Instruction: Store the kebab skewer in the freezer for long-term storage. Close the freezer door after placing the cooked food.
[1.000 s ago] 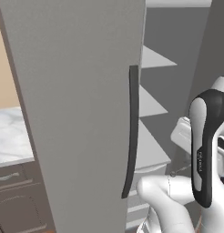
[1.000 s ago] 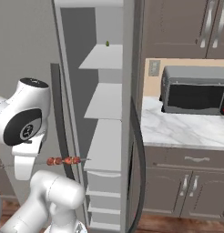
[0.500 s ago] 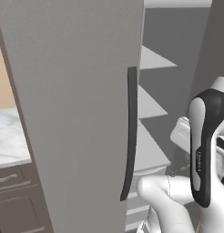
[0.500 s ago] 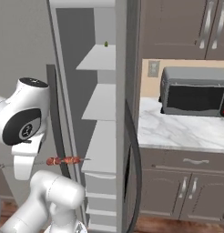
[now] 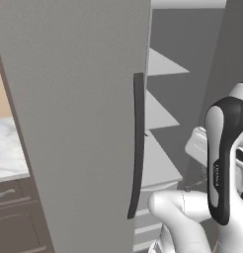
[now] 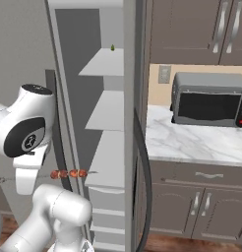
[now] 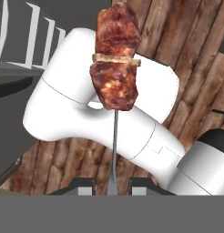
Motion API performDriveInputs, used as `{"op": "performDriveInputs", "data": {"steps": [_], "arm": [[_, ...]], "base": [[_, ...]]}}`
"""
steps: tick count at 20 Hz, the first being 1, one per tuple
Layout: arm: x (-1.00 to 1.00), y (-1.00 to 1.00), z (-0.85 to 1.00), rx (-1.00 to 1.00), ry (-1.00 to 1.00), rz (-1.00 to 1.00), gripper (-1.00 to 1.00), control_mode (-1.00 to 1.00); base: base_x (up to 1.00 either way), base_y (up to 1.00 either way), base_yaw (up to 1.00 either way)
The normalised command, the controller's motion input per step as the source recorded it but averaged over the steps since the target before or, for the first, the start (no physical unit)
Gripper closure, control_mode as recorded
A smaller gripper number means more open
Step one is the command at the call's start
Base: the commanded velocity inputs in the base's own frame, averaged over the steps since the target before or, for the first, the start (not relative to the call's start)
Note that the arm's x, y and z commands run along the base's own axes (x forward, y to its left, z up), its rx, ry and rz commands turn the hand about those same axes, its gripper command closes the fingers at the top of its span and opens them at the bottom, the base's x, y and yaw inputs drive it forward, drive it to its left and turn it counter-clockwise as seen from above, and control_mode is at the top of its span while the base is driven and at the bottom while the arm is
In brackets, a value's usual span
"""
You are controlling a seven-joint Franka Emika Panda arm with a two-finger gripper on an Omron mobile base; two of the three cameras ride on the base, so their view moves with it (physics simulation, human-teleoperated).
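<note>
The kebab skewer (image 7: 114, 63) runs up from my gripper (image 7: 112, 184), which is shut on its thin metal shaft; two reddish-brown meat chunks sit at its far end. In the right base view the kebab skewer (image 6: 69, 173) lies level, its tip pointing at the white shelves (image 6: 107, 110) of the open freezer (image 6: 101, 64). The freezer door (image 5: 69, 123) stands swung open at the left, its long dark handle (image 5: 137, 148) facing the camera. The white hand shows in part in both base views.
The other grey door (image 6: 130, 98) stands edge-on right of the shelves, with a curved dark handle (image 6: 145, 197). Beyond it a microwave (image 6: 206, 101) sits on a marble counter (image 6: 192, 142) over brown cabinets (image 6: 201, 202). A small item (image 6: 112, 47) rests on the top shelf. The floor is wood.
The fridge and kitchen have slid a little leftward in both base views, so the camera has moved. The skewer stays in my grip at the same spot relative to the arm.
</note>
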Motion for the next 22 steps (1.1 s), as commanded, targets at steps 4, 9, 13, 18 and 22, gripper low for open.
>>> {"op": "performDriveInputs", "data": {"steps": [4,9,13,18,22], "arm": [[0.00,0.00,0.00,0.00,0.00,0.00,1.00,1.00],[0.00,0.00,0.00,0.00,0.00,0.00,1.00,1.00],[0.00,0.00,0.00,0.00,0.00,0.00,1.00,1.00],[0.00,0.00,0.00,0.00,0.00,0.00,1.00,1.00],[0.00,0.00,0.00,0.00,0.00,0.00,1.00,-1.00]], "base": [[0.15,-0.05,0.00],[0.00,0.00,0.00],[0.00,0.00,0.00],[0.00,0.00,0.00],[0.00,0.00,0.00]]}}
